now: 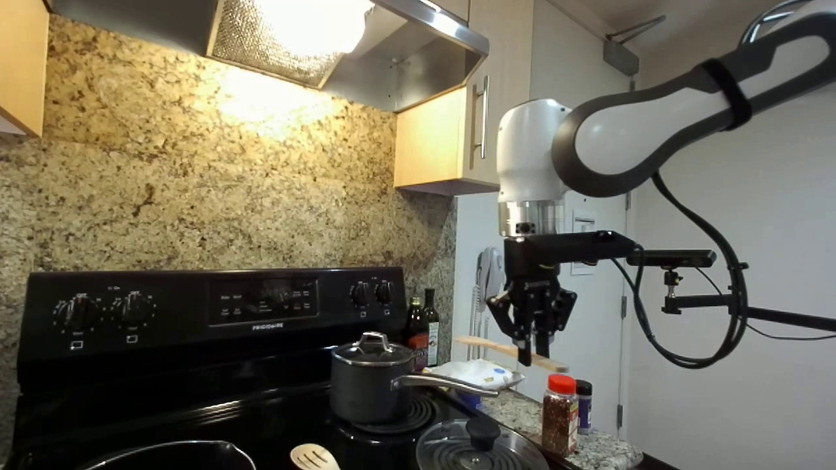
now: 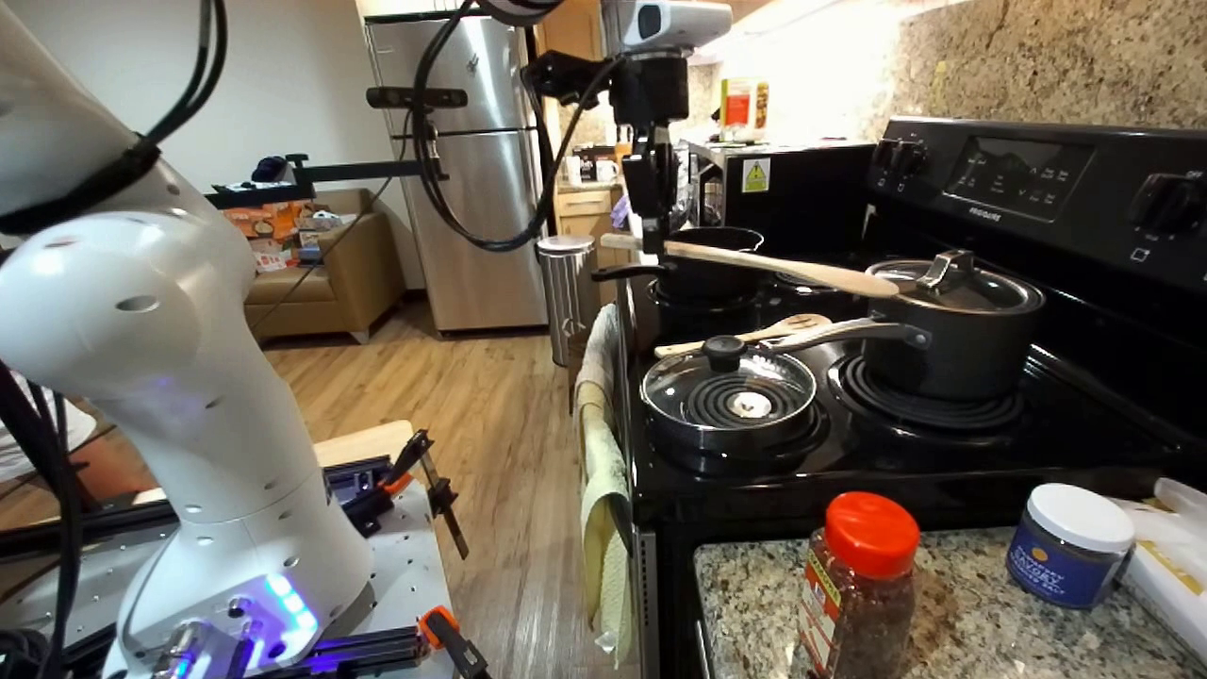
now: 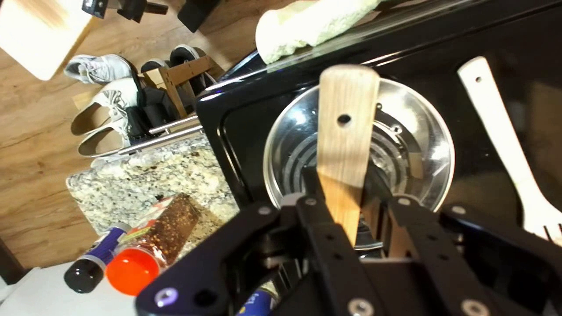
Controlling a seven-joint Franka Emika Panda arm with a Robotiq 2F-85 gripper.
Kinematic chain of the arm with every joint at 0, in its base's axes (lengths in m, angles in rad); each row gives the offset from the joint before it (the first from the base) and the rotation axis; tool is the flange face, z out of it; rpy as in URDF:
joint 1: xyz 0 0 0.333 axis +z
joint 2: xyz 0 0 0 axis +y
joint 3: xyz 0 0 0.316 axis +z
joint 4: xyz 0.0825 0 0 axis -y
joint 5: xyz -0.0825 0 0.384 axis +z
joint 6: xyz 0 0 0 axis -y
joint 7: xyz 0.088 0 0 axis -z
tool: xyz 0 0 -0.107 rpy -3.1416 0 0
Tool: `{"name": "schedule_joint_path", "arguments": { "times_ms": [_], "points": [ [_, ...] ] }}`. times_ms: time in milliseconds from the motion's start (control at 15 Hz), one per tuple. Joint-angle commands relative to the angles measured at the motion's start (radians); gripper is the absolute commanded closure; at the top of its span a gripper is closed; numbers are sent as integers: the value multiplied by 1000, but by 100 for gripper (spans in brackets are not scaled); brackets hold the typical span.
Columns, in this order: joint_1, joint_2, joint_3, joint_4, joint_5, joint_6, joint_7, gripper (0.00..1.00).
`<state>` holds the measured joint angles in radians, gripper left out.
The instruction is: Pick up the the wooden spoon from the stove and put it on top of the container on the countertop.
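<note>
The gripper clasped the wooden spoon aloft near the stove front edge; carrying seemed in hand; the next move called for crossing the countertop edge to the container, perhaps the white-lidded jar.

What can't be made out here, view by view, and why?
Far end of the wooden spoon, wrist view: hidden by the claw.
Floor of the black pan: cut off by the bottom edge in an exterior view.
Inside the dark pot: behind its walls and reflecting lid in both exterior views.
Label of the black-capped bottle: partly behind the red-capped bottle in an exterior view.
Print on the paper notice: too small in an exterior view.
</note>
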<state>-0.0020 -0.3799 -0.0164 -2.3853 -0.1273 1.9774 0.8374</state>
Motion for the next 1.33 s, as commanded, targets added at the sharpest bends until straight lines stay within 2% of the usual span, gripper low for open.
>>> {"name": "schedule_joint_path", "arguments": {
  "times_ms": [0, 133, 200, 333, 533, 600, 733, 867, 1000, 1133, 1267],
  "points": [
    [-89, -147, -21, -154, -11, 38, -75, 88],
    [-136, -159, -16, -173, 10, 42, -25, 88],
    [-130, -120, 0, -131, 15, 12, -51, 73],
    [-156, -145, -3, -155, 15, 19, -50, 73],
    [-156, -148, -1, -158, 15, 22, -48, 73],
    [-156, -148, -1, -158, 15, 22, -48, 87],
    [-117, -131, -27, -119, 76, -8, -150, 88],
    [-109, -162, -68, -109, 133, -50, -297, 88],
    [-130, -197, -104, -110, 164, -98, -428, 88],
    [-171, -227, -125, -118, 134, -133, -494, 88],
    [-207, -257, -158, -138, 143, -90, -532, 88]
  ]
}}
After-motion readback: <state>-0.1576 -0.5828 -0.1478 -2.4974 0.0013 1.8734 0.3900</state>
